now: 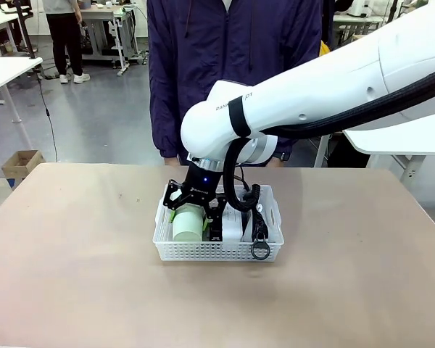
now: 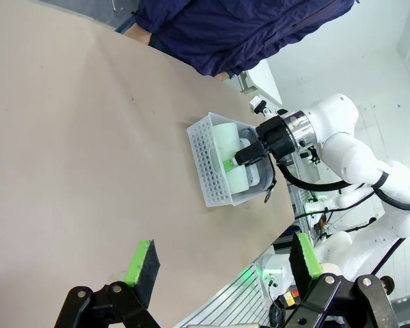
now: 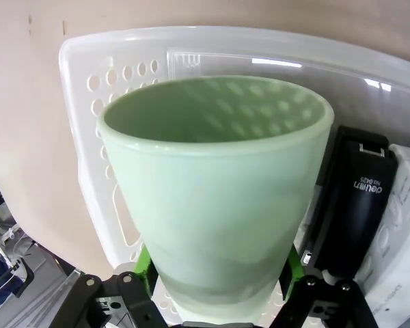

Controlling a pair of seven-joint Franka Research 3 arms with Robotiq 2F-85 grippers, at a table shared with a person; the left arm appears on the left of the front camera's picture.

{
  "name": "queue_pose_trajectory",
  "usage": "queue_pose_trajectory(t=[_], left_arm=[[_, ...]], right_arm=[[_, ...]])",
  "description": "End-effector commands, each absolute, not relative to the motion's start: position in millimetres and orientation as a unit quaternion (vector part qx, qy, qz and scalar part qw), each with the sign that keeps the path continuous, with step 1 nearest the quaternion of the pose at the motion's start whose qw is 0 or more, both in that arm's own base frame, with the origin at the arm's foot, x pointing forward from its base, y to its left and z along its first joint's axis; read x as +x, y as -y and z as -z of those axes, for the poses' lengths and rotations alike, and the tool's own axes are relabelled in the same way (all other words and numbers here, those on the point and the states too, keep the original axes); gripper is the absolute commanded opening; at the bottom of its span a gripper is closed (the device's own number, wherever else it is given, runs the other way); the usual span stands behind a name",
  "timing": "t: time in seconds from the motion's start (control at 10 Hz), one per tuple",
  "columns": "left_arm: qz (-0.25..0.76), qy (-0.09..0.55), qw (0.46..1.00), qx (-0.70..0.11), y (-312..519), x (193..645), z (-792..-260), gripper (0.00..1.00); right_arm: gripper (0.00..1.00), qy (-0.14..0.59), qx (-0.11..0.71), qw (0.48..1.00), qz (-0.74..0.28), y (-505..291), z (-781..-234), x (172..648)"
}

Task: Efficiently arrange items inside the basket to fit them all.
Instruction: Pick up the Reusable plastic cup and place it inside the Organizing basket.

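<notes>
Fingers point(image 2: 142, 270) with green pads on the left gripper point(image 2: 222, 263) stand wide apart, holding nothing, up above the bare brown table point(image 2: 75, 157). This gripper is well away from the basket point(image 2: 208, 164).

Farther along the table sits the white basket point(image 1: 217, 250), with holes in its sides. Its long side runs across the table. The pale green cup point(image 1: 188, 223) lies on its side at the left end of the basket, and its open mouth points toward the far wall. The right gripper point(image 1: 196, 210) comes down over the cup with one finger on each side. In the right wrist view the green pads point(image 3: 142, 263) sit right beside the cup's point(image 3: 215, 205) narrow bottom end, but I cannot tell if they squeeze it or have let go.

Just beside the cup lies the black stapler point(image 3: 352, 198), and its long body runs the same way as the cup. Past the stapler is something white with print point(image 3: 400, 232), too cut off to name. At the right end of the basket a black strap with a ring point(image 1: 259, 249) hangs over the near wall.

The white right arm point(image 1: 304, 94) reaches in from the right, across the middle, and bends down at the wrist into the basket. It hides much of what lies inside.

A person in a dark blue jacket point(image 1: 232, 51) stands at the far side of the table.
</notes>
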State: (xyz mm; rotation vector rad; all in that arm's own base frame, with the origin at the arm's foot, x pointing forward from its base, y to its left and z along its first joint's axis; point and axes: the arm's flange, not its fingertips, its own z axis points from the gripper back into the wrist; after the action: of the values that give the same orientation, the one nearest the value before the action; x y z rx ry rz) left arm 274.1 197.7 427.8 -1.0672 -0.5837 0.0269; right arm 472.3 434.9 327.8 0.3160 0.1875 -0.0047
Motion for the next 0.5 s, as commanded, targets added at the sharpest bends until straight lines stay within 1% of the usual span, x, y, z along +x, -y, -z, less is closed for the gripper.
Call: queue_pose_trajectory(t=[0.0, 0.4], left_arm=[[-0.007, 0.287, 0.813, -0.507, -196.6, 274.6, -428.9, 1.0], [-0.007, 0.287, 0.813, -0.507, -196.6, 274.6, -428.9, 1.0]], right_arm=[[1.0, -0.092, 0.131, 0.987, 0.011, -441.1, -330.7, 475.5], [1.0, -0.09, 0.143, 0.986, 0.009, -440.7, -332.0, 474.6]])
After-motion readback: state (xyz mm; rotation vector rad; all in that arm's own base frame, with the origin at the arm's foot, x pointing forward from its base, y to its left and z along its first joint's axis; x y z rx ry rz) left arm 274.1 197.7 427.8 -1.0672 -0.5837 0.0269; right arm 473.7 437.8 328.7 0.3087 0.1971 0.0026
